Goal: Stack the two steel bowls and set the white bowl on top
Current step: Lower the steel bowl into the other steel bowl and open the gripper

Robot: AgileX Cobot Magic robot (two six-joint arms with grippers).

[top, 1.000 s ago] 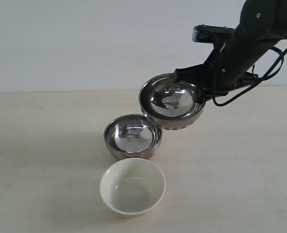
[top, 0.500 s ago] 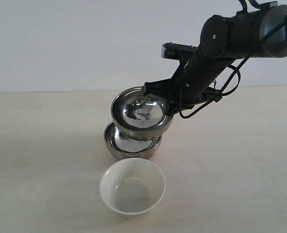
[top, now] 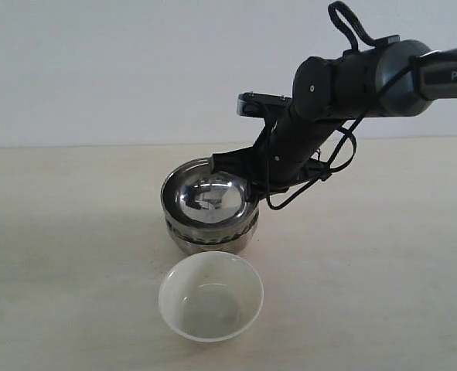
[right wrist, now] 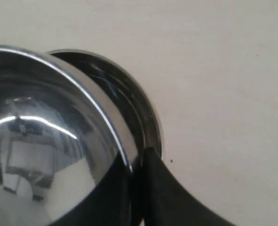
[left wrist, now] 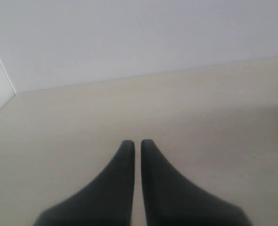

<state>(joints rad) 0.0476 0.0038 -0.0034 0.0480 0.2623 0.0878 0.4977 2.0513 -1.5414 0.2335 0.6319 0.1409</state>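
While the exterior view is taken first, the right arm reaches in from the right, and the right end effector grips the far right part of the rim of the ribbed steel bowl. This bowl sits inside the smooth steel bowl, which stands on the desk near the middle. The upper rim lies a little to the left of the lower one, and I cannot tell if the upper bowl rests fully in it. The white bowl stands upright on the desk just in front of the two steel bowls, close to them but not touching, and it is empty. The left end effector does not appear in this view.

From the left wrist view, the left end effector has its two dark fingers almost together, with only a thin gap, and it holds nothing. Beneath it is bare desk, and beyond that a pale wall.

From the right wrist view, the right end effector is pinched on the rim of the ribbed steel bowl, one finger inside and one outside. The rim of the smooth steel bowl shows as a dark crescent just beside it, and the desk fills the rest.
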